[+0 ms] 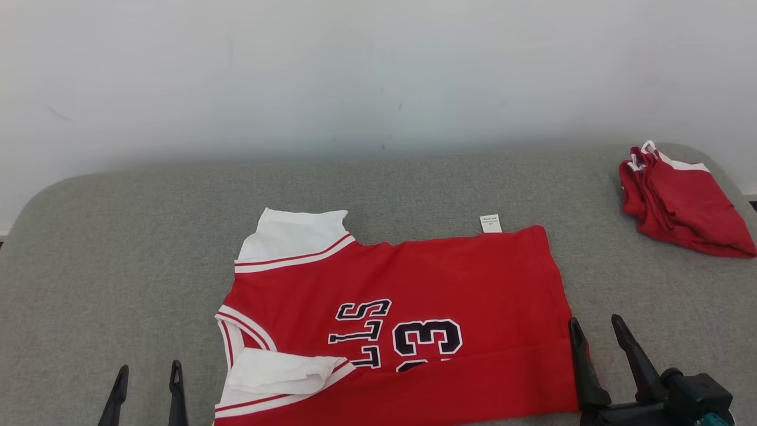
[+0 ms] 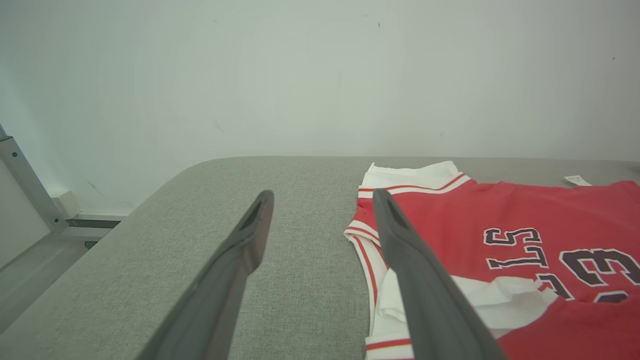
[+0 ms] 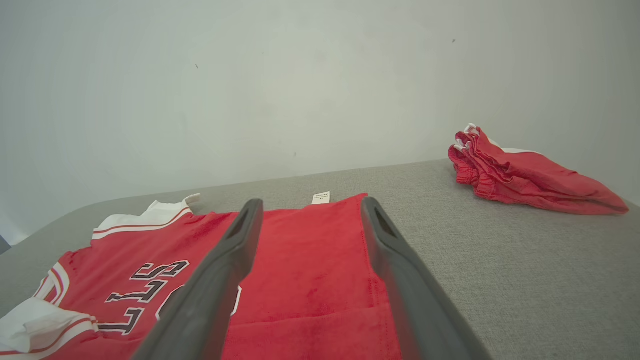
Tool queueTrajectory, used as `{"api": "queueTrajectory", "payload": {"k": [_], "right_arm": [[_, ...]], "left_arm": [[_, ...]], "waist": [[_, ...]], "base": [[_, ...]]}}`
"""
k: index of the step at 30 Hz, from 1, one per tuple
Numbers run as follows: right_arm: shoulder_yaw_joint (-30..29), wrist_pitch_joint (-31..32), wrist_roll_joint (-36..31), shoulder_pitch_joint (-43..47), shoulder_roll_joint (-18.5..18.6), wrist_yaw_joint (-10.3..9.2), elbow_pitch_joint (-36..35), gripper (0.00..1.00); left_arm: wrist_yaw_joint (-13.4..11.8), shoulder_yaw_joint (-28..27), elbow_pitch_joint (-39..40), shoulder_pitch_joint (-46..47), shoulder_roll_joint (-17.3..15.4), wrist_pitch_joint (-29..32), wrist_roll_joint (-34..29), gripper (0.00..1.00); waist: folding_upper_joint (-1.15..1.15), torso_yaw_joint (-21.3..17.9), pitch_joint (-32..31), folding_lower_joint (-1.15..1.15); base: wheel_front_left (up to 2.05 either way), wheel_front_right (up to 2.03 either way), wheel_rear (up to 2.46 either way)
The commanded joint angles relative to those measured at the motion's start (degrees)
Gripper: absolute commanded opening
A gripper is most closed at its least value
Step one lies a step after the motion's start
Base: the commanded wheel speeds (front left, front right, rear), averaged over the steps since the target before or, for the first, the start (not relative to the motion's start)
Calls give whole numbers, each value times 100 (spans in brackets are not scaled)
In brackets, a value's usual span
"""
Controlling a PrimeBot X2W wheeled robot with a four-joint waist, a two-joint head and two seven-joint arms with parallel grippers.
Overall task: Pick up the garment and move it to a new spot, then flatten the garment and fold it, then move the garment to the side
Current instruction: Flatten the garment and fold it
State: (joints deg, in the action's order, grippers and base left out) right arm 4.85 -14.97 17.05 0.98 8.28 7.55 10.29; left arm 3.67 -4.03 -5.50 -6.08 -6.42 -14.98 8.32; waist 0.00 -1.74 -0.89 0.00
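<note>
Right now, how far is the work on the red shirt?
Done: the shirt lies spread flat on the grey surface, and its near strip is already folded over the number. In hand: nothing; the left gripper and right gripper are both open near its two ends. Left: the remaining folds, then moving it to the side.

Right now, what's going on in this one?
A two-armed robot is partway through folding a red jersey laid sideways on a grey padded surface. Its near edge is folded over the front, partly covering the number. Both end effectors are open and hold nothing: the left end effector is beside the collar end, the right end effector at the hem end. A second red garment lies bunched at the far right.
</note>
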Motion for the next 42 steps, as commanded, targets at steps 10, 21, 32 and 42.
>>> {"api": "queueTrajectory", "payload": {"k": [10, 21, 32, 42], "right_arm": [[125, -1, 66, -861, 190, -17, 621, 100], [373, 363, 152, -2446, 403, -17, 1663, 100], [877, 892, 271, -4043, 378, -17, 2825, 100], [1364, 1210, 479, -5076, 224, -17, 3768, 100]], "left_arm": [[236, 17, -491, 1026, -281, -25, 13, 100], [384, 392, -1375, 2991, -1046, 525, 572, 100], [374, 1685, -2280, 4874, -1877, 1740, 1703, 100], [372, 2714, -3107, 5916, -2260, 3062, 2453, 100]], "waist": [[0, -207, 304, 0], [0, -516, 1021, 0], [0, -781, 1821, 0], [0, -922, 2270, 0]], "base": [[0, 0, 0], [0, 0, 0], [0, 0, 0], [0, 0, 0]]}}
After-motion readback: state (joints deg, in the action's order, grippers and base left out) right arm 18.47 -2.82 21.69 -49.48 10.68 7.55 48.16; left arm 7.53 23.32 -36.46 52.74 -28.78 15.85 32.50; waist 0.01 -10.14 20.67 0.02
